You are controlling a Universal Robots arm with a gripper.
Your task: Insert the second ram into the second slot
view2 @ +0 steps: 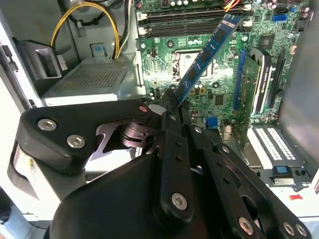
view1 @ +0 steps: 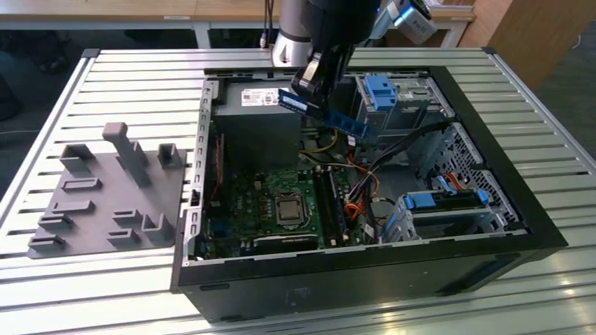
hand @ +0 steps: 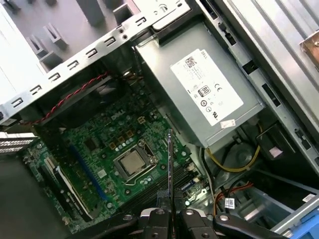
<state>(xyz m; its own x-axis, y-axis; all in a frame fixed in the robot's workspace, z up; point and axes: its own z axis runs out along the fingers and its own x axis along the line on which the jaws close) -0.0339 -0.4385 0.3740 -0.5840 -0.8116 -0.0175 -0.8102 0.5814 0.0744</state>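
Note:
My gripper (view1: 310,94) hangs over the open computer case (view1: 493,174), shut on the second ram (view1: 349,124), a thin blue circuit strip held tilted above the power supply end. In the second wrist view the ram (view2: 204,55) juts from the gripper (view2: 172,105) toward the green motherboard. It appears edge-on in the first wrist view (hand: 169,159), above the gripper (hand: 169,213). The long black memory slots (view1: 331,204) (view2: 192,17) (hand: 152,191) lie beside the processor socket (view1: 287,208), well below the ram. I cannot tell which slot is the second.
A grey power supply (view1: 256,105) (hand: 199,89) fills the case's far end. Bright blue drive brackets (view1: 380,91) (view1: 447,199) and loose cables (view1: 368,185) sit on the exterior view's right. A grey fixture with posts (view1: 102,188) rests on the slatted table at the left.

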